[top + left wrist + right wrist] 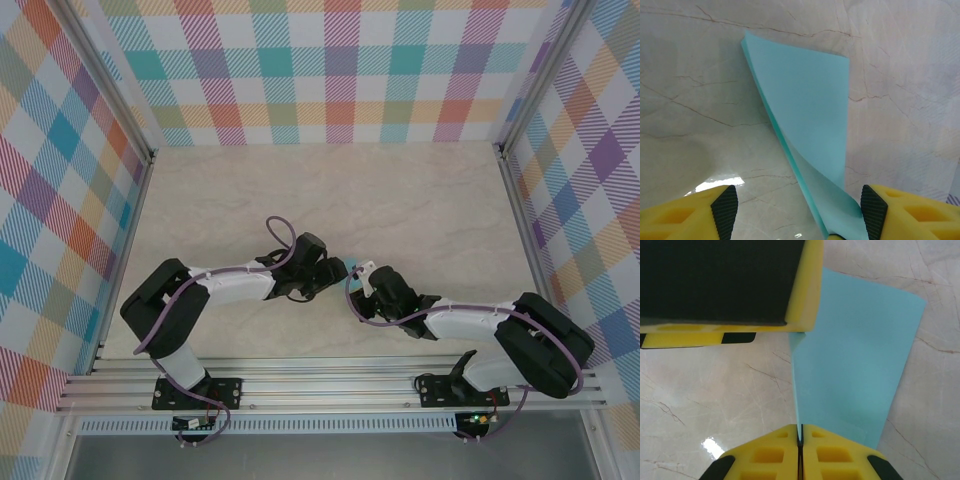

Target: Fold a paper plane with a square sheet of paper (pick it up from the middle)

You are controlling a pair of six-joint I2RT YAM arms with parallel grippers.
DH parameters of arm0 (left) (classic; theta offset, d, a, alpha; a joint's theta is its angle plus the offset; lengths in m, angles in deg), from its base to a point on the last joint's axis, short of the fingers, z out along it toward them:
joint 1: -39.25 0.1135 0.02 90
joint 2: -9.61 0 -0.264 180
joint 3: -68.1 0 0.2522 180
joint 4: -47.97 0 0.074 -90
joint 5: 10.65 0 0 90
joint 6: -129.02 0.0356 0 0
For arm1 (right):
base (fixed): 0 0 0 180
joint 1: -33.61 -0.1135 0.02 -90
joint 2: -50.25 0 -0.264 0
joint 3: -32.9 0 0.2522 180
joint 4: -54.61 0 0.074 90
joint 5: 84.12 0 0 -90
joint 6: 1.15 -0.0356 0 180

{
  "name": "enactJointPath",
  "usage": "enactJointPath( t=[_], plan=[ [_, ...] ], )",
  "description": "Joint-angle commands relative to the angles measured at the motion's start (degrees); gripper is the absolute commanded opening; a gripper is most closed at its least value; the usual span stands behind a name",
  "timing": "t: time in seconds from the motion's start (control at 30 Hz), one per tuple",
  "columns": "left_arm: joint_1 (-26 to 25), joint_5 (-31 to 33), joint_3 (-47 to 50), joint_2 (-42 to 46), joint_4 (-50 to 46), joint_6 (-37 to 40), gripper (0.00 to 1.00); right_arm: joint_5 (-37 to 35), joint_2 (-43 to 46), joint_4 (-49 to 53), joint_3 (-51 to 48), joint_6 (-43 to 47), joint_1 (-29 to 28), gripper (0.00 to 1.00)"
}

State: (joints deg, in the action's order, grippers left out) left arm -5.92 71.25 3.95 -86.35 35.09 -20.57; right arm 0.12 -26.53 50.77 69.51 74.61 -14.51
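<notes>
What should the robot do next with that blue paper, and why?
Probably shift the left gripper a little along the fold and pinch there, to sharpen the crease. Its fingers stand open on either side of the folded sheet of paper, whose layers gape slightly, while the right gripper is shut on the sheet's edge, steadying it.

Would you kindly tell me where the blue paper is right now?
The blue paper is near the middle of the table, its folded edge pinched in the shut right gripper and its far end between the fingers of the open left gripper.
</notes>
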Motion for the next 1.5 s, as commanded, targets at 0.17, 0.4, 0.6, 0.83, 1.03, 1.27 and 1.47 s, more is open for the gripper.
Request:
enactJointPath(
  t=[0.17, 0.4, 0.6, 0.83, 1.03, 1.27, 1.47],
  plan=[
    [0.59, 0.94, 2.98, 4.37, 5.4, -0.26, 0.73, 7.26, -0.38, -4.03, -2.1, -10.51, 3.09, 0.07],
    [0.55, 2.03, 5.82, 8.1, 6.5, 1.03, 0.74, 15.15, -1.07, -6.12, -2.54, -17.49, 7.73, 0.07],
    [0.46, 1.04, 5.7, 7.89, 6.72, 1.85, 0.71, 18.79, -2.39, -6.59, -2.68, -22.31, 11.33, 0.07],
    [0.34, -0.45, 5.25, 5.49, 8.41, 1.15, 0.54, 15.62, -2.03, -3.42, -3.12, -24.05, 11.48, 0.09],
    [0.01, -2.43, 3.16, 2.44, 9.11, 1.32, 0.41, 15.33, -3.19, -2.31, -2.99, -27.16, 11.54, 0.09],
    [-0.1, -3.88, 2.31, -0.16, 11.24, 1.29, 0.4, 18.36, -2.86, -3.27, -2.81, -31.45, 12.66, 0.09],
    [-0.19, -5.06, 1.08, -3.09, 13.38, 1.23, 0.38, 20.59, -3.21, -3.14, -2.72, -32.95, 13.63, 0.1]
  ],
)
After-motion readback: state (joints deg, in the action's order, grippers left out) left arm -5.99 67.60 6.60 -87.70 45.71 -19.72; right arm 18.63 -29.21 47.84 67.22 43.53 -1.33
